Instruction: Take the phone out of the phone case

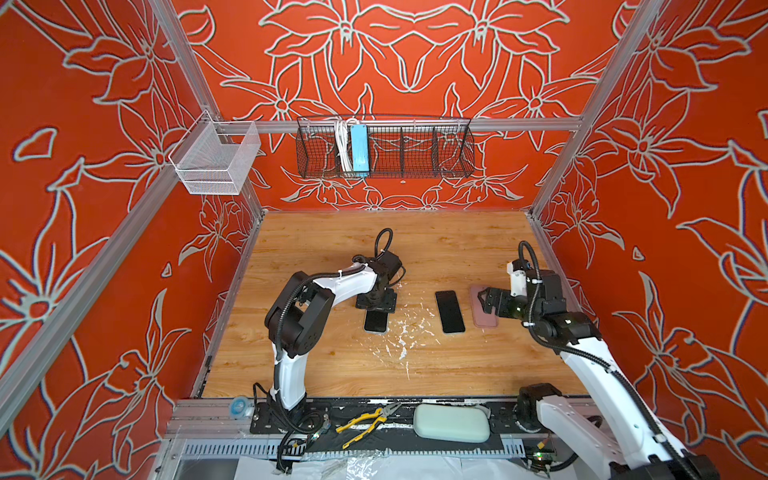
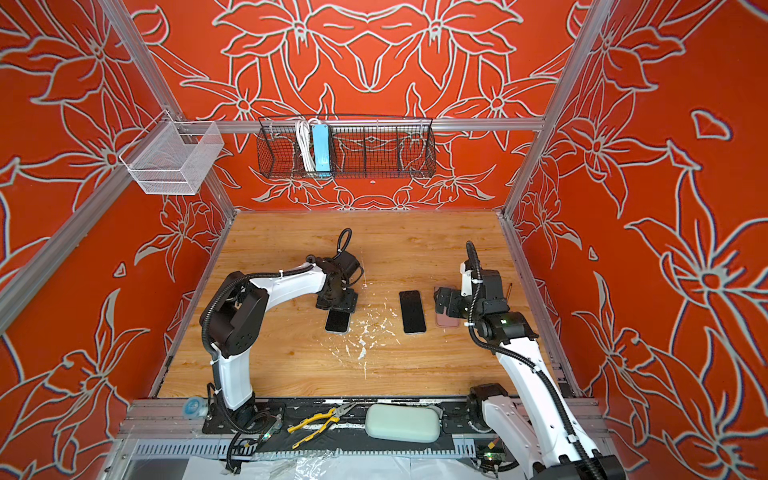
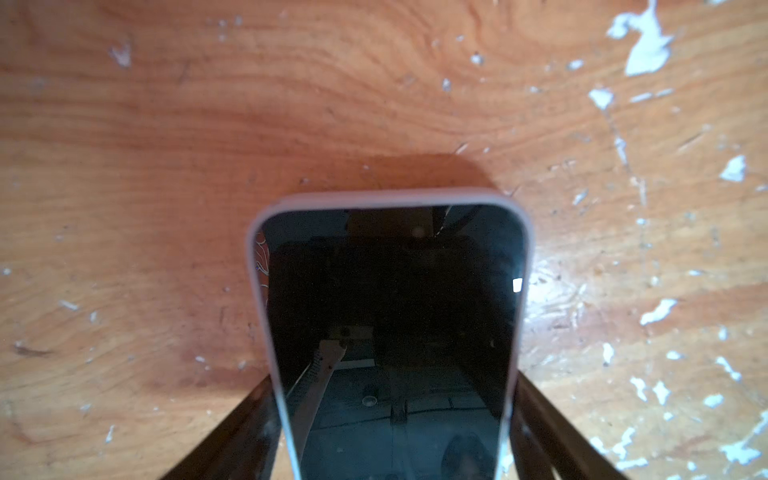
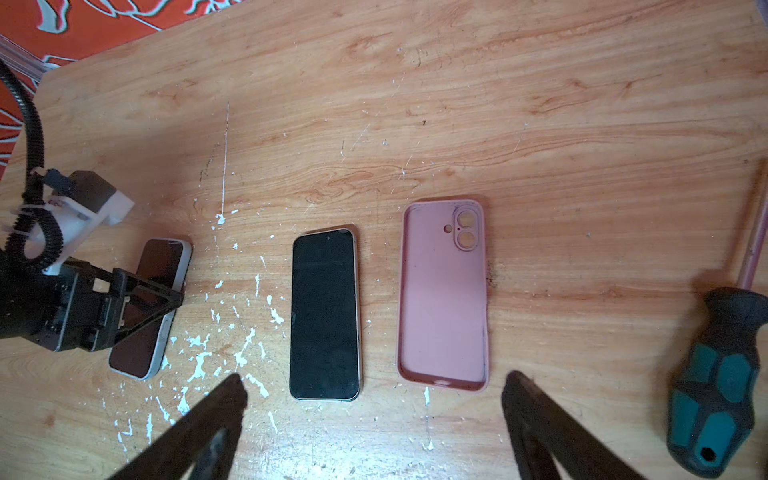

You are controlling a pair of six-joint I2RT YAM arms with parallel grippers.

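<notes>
Phone (image 3: pixel 390 311) in its pale case (image 3: pixel 386 198) lies flat on the table (image 3: pixel 166 166) between the jaws of the left gripper (image 3: pixel 392 376), grip indeterminable; right gripper (image 4: pixel 376 380), wide and empty, hangs over a pink case (image 4: pixel 442 303).

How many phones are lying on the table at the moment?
2: a cased phone under the left gripper, a bare phone beside the empty pink case.

I count two dark-screened smartphones, a bare phone (image 4: pixel 324 311) and a pale-cased phone (image 4: pixel 160 262), one empty pink silicone phone case (image 4: pixel 442 299), one teal-and-black-handled screwdriver (image 4: pixel 719 382), one pair of yellow-handled pliers (image 1: pixel 359 419), and two baskets, a white mesh basket (image 1: pixel 216 166) and a black wire basket (image 1: pixel 415 153).
</notes>
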